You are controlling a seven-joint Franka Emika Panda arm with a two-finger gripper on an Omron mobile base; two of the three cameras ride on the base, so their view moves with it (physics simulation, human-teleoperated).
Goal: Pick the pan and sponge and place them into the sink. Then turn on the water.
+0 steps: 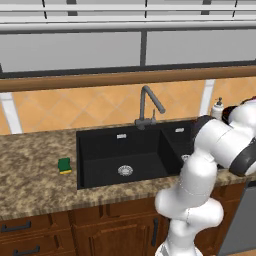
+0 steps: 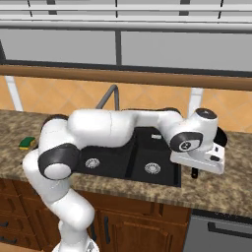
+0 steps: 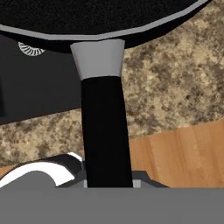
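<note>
Here the hand is clamped on the pan handle, beside the sink.

You saw the round black frying pan raised over the speckled counter right of the black double-basin sink, while the small green-and-yellow sponge lay left of it.
</note>
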